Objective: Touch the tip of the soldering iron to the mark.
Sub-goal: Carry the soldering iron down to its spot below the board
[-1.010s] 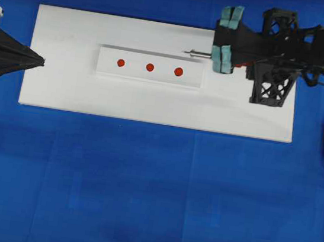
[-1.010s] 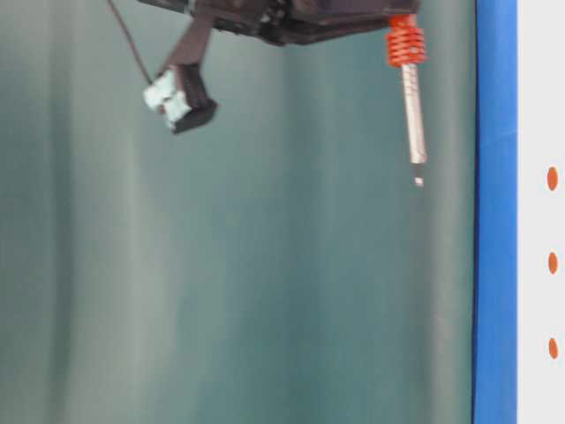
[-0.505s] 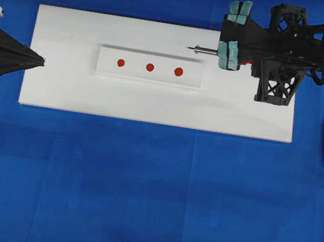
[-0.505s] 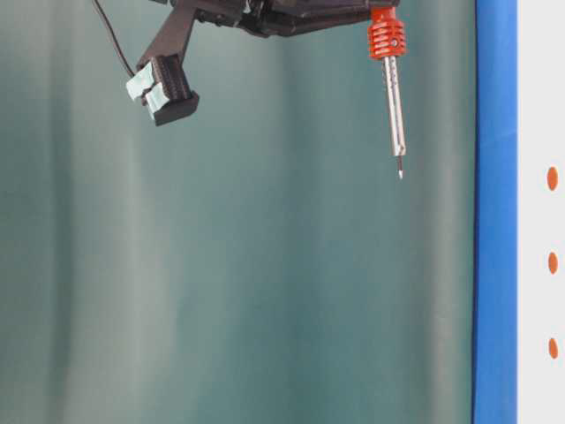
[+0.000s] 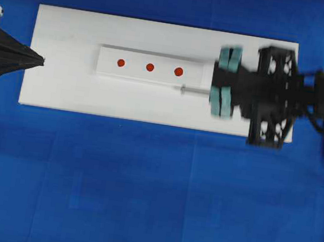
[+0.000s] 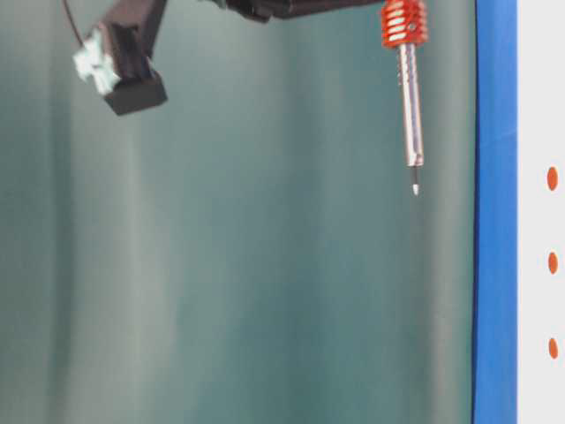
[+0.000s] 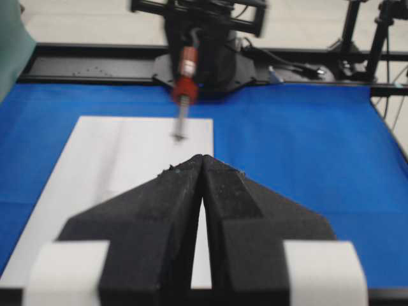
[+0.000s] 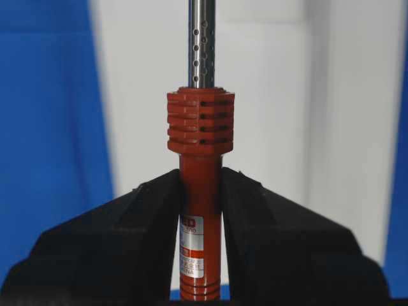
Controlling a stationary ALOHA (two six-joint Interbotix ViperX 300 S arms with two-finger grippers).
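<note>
Soldering iron (image 8: 200, 191) clamped by its handle in the right tool (image 8: 199, 191), tip raised just beside the strip's nearest red mark (image 5: 178, 71); no contact. Left tool (image 7: 201, 167) shut, empty.

Table (image 5: 141, 190) covered in blue cloth. White board (image 5: 64, 93) lies flat on it, long side left to right. Smaller white strip (image 5: 106, 69) rests on the board, bearing three red dots (image 5: 150, 67) in a row.

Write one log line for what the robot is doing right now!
right gripper: shut on soldering iron | tip: below strip's red dots, not touching | left gripper: shut, idle
</note>
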